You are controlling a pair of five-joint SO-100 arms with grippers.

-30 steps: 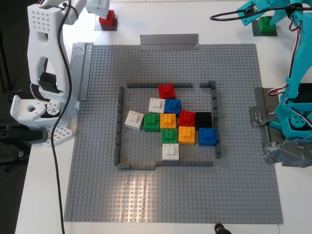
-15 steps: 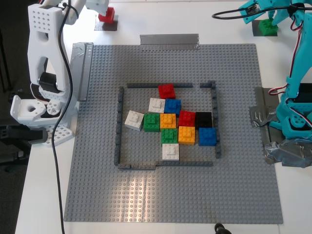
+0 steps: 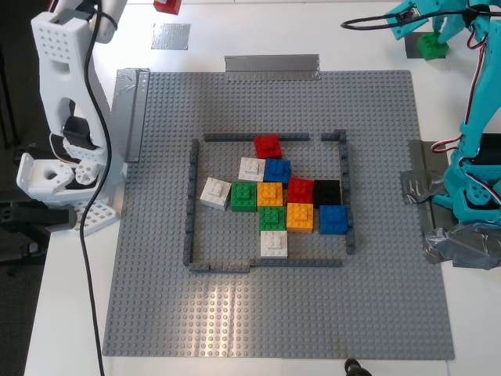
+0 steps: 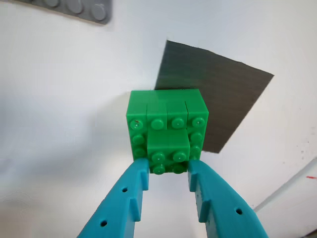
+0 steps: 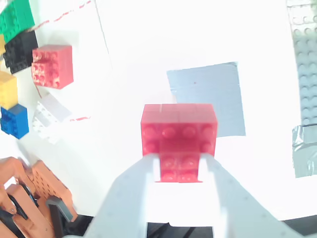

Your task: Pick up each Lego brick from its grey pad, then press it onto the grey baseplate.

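My first gripper (image 4: 168, 171), the teal one, is shut on the green brick (image 4: 166, 130) and holds it just above the dark pad (image 4: 223, 104). In the exterior view the green brick (image 3: 431, 44) is at the far right. My second gripper (image 5: 181, 166), the white one, is shut on the red brick (image 5: 178, 130), raised over the bare silvery pad (image 5: 208, 94). In the exterior view the red brick (image 3: 166, 5) is at the top edge, beyond the silvery pad (image 3: 171, 36). The grey baseplate (image 3: 156, 235) carries a dark-grey brick frame (image 3: 190, 204).
Several coloured bricks (image 3: 270, 194) sit pressed inside the frame. Duct tape strips lie at the plate's far edge (image 3: 272, 66) and the exterior view's left edge (image 3: 131, 110). The white arm base (image 3: 66, 157) and the teal arm base (image 3: 473, 188) flank the plate. Loose bricks (image 5: 52, 66) lie beyond the pad.
My second gripper has lifted the red brick off the silvery pad, which now lies bare. My first gripper has moved the green brick slightly to the exterior view's right.
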